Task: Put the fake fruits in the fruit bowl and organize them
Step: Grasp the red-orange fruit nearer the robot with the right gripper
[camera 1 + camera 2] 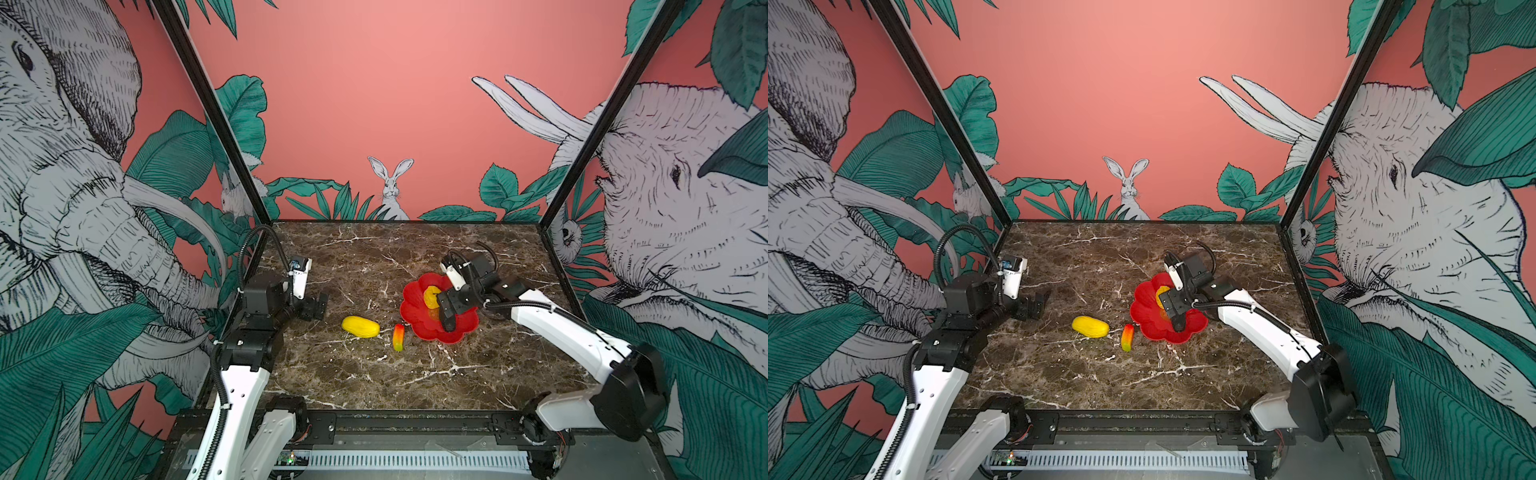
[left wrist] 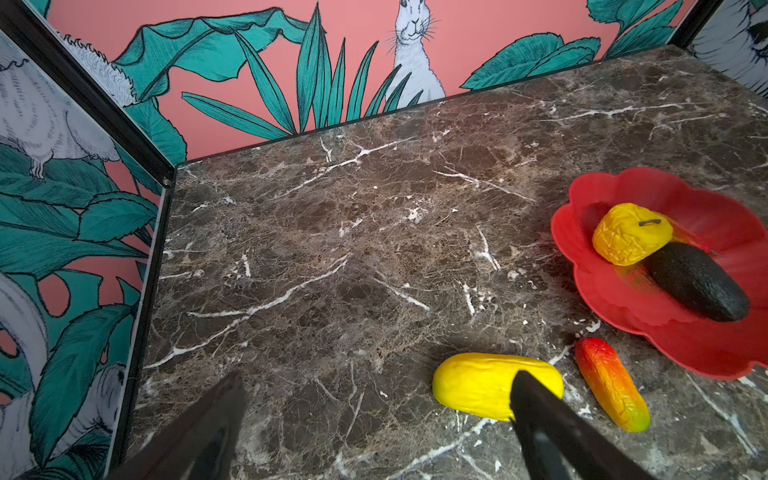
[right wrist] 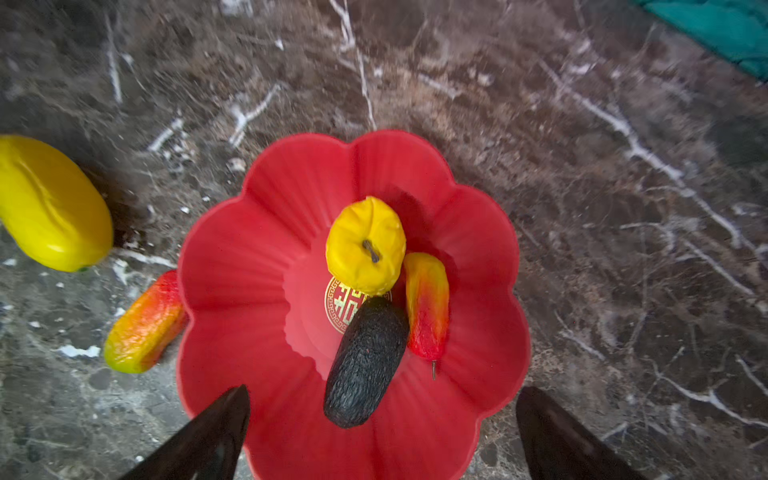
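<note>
Plainly, the right gripper hung over the red flower-shaped fruit bowl, its jaws wide apart with nothing between them. Inside, the bumpy yellow fruit, the dark oval fruit and one red-orange fruit lay touching at the gold centre. The oblong yellow fruit and the second red-orange-green fruit, just beside the rim, lay on the marble table. The left gripper, jaws apart and empty, sat near the oblong one. To withdraw well, the right arm probably needed to lift straight up, so no finger clipped the oval or nudged the bowl.
</note>
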`<state>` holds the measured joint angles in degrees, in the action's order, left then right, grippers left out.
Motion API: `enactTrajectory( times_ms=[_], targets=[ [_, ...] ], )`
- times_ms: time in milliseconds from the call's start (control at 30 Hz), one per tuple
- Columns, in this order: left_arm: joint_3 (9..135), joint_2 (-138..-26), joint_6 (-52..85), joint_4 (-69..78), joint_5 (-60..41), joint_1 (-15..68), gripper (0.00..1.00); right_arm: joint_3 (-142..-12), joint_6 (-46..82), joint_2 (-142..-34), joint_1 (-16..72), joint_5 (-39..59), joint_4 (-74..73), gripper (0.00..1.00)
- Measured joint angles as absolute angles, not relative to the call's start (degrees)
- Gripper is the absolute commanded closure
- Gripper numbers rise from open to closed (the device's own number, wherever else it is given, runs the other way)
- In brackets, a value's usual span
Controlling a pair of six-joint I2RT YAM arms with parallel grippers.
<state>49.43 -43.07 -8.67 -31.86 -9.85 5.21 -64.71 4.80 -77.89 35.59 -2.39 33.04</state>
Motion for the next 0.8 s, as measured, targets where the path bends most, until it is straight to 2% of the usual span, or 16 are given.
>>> enactTrajectory(
  times_ms=[200,400,600,800],
  targets=[
    [49.4,-43.1,-8.7,-31.9,-9.8,5.2,0.0,-65.4,10.7,-77.4,46.1,-2.6,32.9,0.0],
    [49.4,-43.0,-8.7,-31.9,-9.8,5.2,0.0,-66.9,16.8,-86.7,56.6,-3.2,28.8,0.0],
    [49.4,-43.0,-8.7,-31.9,-9.8,5.2,0.0,-68.0,22.4,-97.2,59.7,-3.2,23.6,0.01],
    [49.4,-42.9,-8.7,-31.9,-9.9,5.2,0.0,-68.0,25.8,-100.0,61.5,-5.0,21.8,0.01]
  ],
)
